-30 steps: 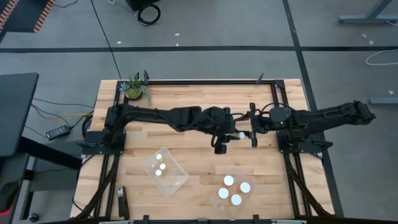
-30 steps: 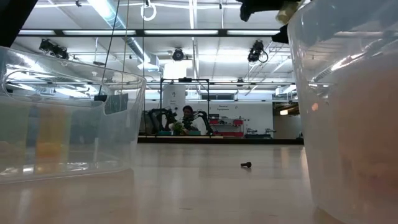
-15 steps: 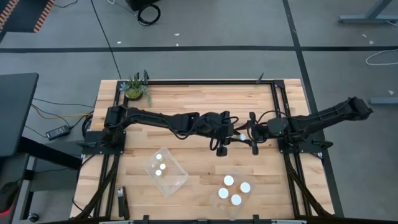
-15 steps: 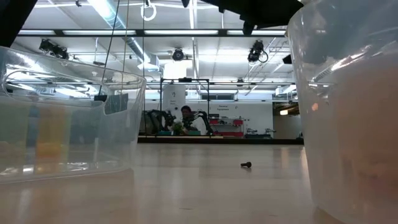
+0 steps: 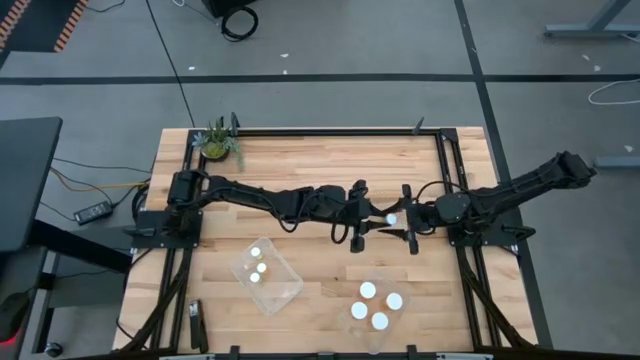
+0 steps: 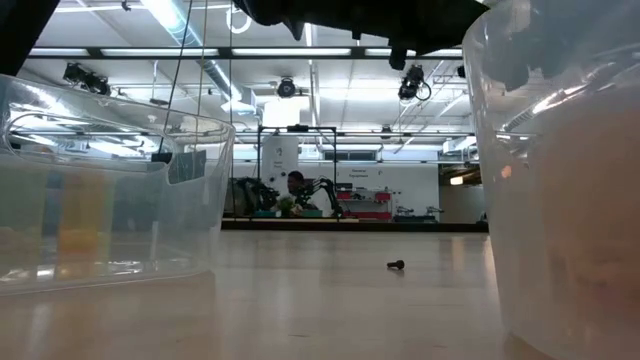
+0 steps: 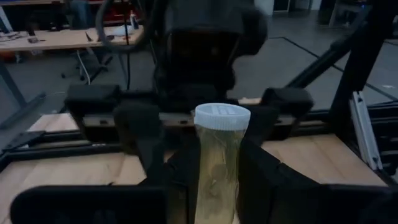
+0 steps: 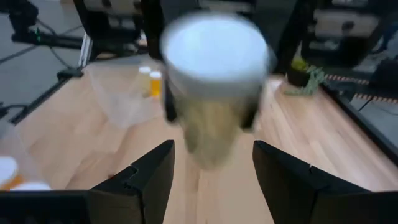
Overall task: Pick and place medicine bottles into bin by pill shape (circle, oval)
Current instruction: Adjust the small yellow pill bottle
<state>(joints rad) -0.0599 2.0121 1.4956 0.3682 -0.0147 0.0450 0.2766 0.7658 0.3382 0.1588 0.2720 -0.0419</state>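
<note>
A narrow amber bottle point(image 5: 388, 218) with a white cap point(image 7: 222, 117) is held in the air over the table's middle. My left gripper point(image 5: 372, 220) is shut on it. The bottle is upright, with its cap up. My right gripper point(image 5: 402, 218) faces it from the right and is open. In the right wrist view its fingers point(image 8: 144, 174) stand on either side of the bottle's lower end point(image 8: 214, 50), apart from it. Both dark arms show at the top of the low view point(image 6: 380, 15). My left gripper pinches the bottle's amber body point(image 7: 219, 171) between its two fingers point(image 7: 258, 177), below the cap. The fingers come level from the table's left and lie across the bottle. The cap end sticks up above the fingers. The bottle is lifted clear of the table.
A clear tub point(image 5: 266, 273) with three capped bottles stands near the front left. Another clear tub point(image 5: 377, 305) with several stands at the front middle. A green potted plant point(image 5: 217, 142) is at the far left corner. A small dark bit point(image 6: 396, 265) lies on the table. A person point(image 6: 298, 187) is far behind the table.
My left gripper has stayed near the table's middle with the bottle. My right gripper has come slightly toward the near edge, level with the bottle's lower end. Both arms now hang lower in the low view.
</note>
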